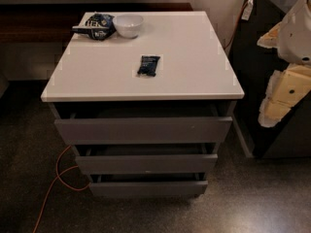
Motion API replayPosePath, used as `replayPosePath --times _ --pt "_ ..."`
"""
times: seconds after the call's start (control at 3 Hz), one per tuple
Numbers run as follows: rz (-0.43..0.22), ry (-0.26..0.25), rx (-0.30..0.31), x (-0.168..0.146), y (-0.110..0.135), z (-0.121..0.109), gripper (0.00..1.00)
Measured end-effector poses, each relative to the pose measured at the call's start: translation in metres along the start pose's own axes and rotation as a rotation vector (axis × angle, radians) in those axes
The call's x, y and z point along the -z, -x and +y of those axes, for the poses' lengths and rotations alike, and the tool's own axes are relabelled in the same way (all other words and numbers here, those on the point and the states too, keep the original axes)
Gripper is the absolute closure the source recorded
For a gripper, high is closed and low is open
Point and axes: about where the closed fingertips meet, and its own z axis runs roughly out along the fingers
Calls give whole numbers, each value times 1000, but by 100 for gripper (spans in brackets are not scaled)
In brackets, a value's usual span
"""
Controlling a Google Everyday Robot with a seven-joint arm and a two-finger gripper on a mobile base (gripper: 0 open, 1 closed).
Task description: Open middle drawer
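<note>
Grey and handleless, three flat fronts stacked under a white tabletop (194, 67). Between the taller top drawer (143, 129) and the lowest drawer (148, 188): the middle drawer (146, 163), front towards the camera, with a dark strip of its inside showing just behind the upper edge. Same dark strip above the other two fronts.

At the tabletop's far left corner, a white bowl (128, 24) just beside a dark snack bag (95, 25); white lettering on the bag, not readable. Nearer the middle, lying flat and well apart from both, a small dark blue packet (148, 65), print on it too small to make out.

At the right edge of the view, the gripper (284, 93), cream and white, hanging in front of a dark cabinet (252, 76), well apart from the drawers and well above the tabletop's height. Spread wide open.

Over the speckled floor (252, 198) at lower left, an orange cable (53, 188) looping towards the lowest drawer. Near the top right corner, a second orange cable (238, 18).
</note>
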Motion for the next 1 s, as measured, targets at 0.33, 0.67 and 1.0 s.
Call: replayPosePath --times 0.33,0.67,1.0 --pt "0 0 0 0 0 0 0" --pt "-34 4 -1 -11 5 0 0" --pt "-143 24 -16 -52 18 5 0"
